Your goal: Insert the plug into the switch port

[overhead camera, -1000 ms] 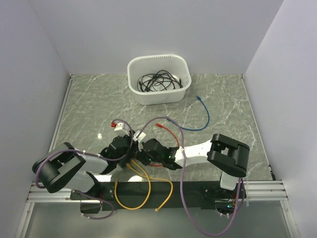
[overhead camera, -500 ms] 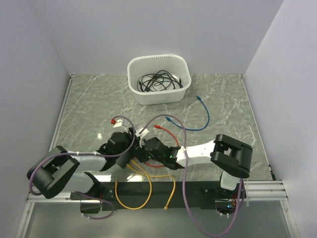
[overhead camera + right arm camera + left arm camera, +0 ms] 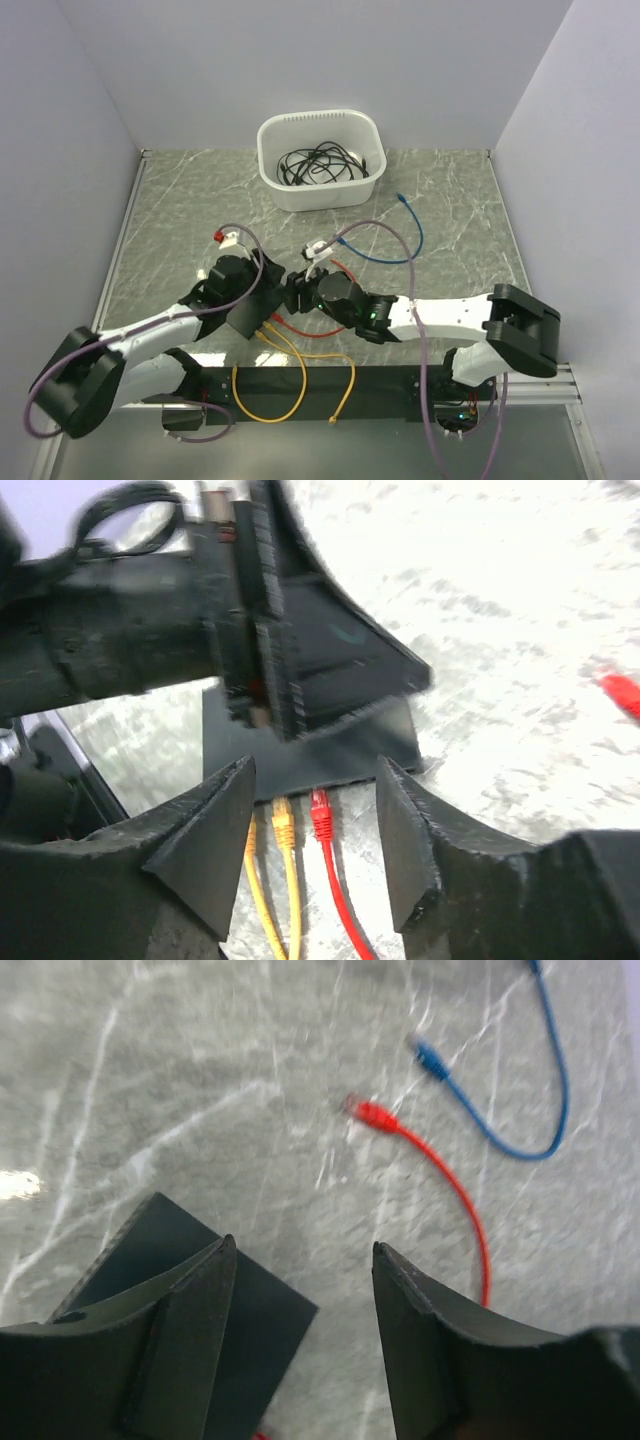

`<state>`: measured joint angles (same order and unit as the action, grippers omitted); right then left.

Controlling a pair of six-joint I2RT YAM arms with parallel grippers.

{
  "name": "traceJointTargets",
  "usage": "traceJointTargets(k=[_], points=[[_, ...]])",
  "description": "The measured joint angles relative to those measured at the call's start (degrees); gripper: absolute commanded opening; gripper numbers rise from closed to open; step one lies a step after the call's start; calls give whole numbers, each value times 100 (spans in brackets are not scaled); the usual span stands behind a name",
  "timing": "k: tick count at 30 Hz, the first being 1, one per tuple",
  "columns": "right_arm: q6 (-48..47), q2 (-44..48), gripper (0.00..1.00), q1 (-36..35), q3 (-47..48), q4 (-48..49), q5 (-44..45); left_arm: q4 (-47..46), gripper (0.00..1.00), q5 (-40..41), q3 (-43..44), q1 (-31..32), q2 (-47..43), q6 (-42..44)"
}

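left fingers [image 3: 185,1350] spread, low over black box [image 3: 265,1340] | right arm stretched leftward, right fingers [image 3: 200,860] spread and raised clear of red plug [image 3: 319,808]

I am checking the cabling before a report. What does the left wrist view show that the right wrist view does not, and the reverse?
Only the left wrist view shows the blue cable with its plug. Only the right wrist view shows two yellow plugs and a red plug side by side at one edge of the black box. Both views show the black box and the free end of the red cable.
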<state>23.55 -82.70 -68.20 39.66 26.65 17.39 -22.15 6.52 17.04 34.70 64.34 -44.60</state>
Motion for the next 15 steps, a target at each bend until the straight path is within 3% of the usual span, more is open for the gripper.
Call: traceJointTargets(k=[8, 15], points=[[236, 173, 79, 450, 382, -734, 114, 2142, 80, 634, 400, -2, -1749, -562], [476, -404, 84, 977, 951, -1255, -186, 4100, 80, 828, 345, -4, -2940, -1432]])
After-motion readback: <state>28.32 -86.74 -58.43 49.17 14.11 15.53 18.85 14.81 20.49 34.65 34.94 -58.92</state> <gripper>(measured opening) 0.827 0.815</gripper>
